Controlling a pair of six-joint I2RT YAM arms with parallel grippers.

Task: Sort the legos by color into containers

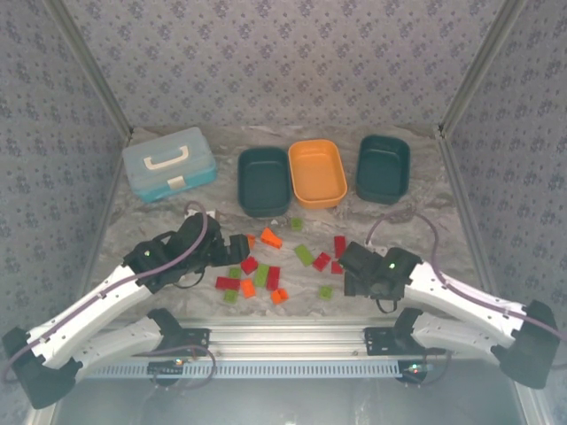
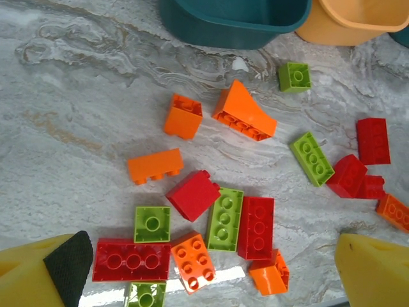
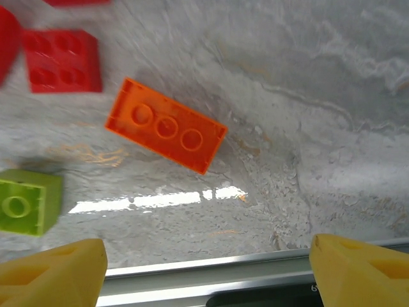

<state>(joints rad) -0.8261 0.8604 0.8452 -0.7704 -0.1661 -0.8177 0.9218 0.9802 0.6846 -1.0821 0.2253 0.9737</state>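
Legos (image 1: pixel 273 278) are lying loose on the worktop (image 1: pixel 425 230) between the two arms, with the orange tub (image 1: pixel 317 173) sitting empty at 12 o'clock beyond them. In the right wrist view, an orange oblong brick (image 3: pixel 166 126) is lying studs-down at about 11 o'clock from the right tool (image 3: pixel 204 268). Its long axis is running from 10 to 4 o'clock, so the wrist is probably needing a turn to span the short side. Both tools are standing apart and carrying nothing, and the left tool (image 2: pixel 214 262) is hanging over the denser cluster.

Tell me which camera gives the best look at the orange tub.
Top external: the orange tub shows whole, rim and empty inside. The left wrist view catches just one corner of its wall at the frame's top right.
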